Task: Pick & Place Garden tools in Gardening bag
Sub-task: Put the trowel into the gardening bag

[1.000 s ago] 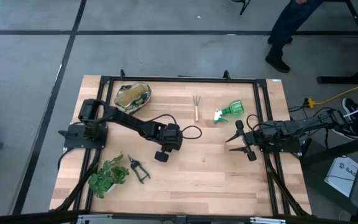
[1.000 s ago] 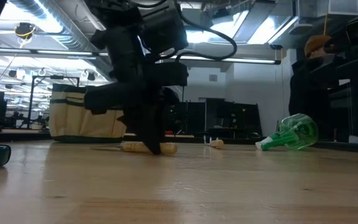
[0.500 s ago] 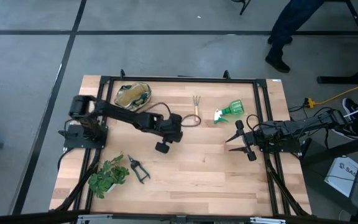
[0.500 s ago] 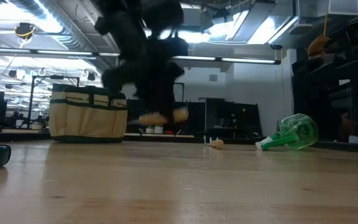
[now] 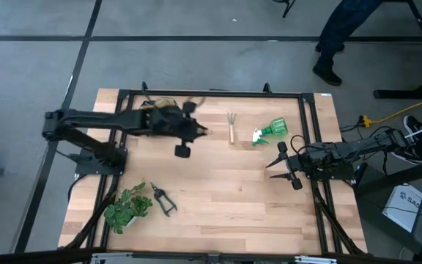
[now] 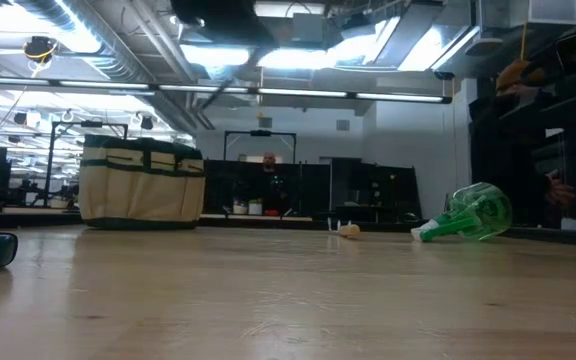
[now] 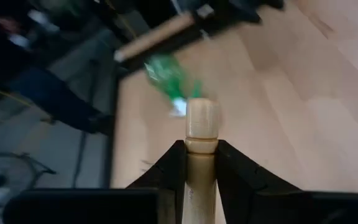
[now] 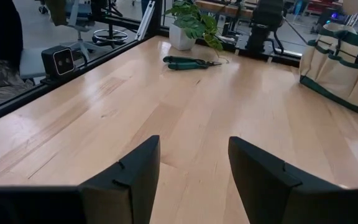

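The left tool [image 5: 196, 117] grips the trowel's wooden handle [image 7: 201, 127], raised beside the gardening bag [image 6: 142, 183].

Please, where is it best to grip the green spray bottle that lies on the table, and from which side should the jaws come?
The green spray bottle lies on its side, nozzle toward the hand rake. Probably best to grip across its round body, coming straight down from above. The idle right gripper, jaws open, is nearest, and the body looks wider and steadier than the thin trigger head.
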Robot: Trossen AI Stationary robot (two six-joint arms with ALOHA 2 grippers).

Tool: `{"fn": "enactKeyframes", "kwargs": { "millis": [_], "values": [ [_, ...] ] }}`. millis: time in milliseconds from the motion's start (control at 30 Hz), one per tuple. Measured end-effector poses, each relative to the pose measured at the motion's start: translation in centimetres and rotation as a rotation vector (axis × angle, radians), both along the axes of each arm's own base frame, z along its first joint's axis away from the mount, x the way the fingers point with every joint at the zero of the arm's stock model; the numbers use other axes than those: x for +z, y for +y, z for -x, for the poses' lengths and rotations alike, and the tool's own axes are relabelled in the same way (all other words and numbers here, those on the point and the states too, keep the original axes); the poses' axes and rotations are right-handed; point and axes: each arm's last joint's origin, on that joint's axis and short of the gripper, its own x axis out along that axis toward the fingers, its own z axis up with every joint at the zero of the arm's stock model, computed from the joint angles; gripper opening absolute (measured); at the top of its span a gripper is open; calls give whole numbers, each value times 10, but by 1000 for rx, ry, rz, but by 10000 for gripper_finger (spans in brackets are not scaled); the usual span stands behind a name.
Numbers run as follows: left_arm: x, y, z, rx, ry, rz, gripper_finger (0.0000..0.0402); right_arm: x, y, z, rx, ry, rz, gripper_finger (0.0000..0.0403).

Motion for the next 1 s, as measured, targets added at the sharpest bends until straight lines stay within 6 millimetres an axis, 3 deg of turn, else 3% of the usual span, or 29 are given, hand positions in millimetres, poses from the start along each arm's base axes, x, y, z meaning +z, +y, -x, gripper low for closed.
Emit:
{"fn": "enactKeyframes", "kwargs": {
  "millis": [200,467,700,1000],
  "values": [
    [30,11,30,94,-127,5,59,0,0,0,0,0,0,193],
    [51,22,57,172,-235,30,59,0,0,0,0,0,0,193],
    [57,33,69,240,-289,84,59,0,0,0,0,0,0,193],
    [60,53,76,476,-351,108,59,0,0,0,1,0,0,193]
  ]
}}
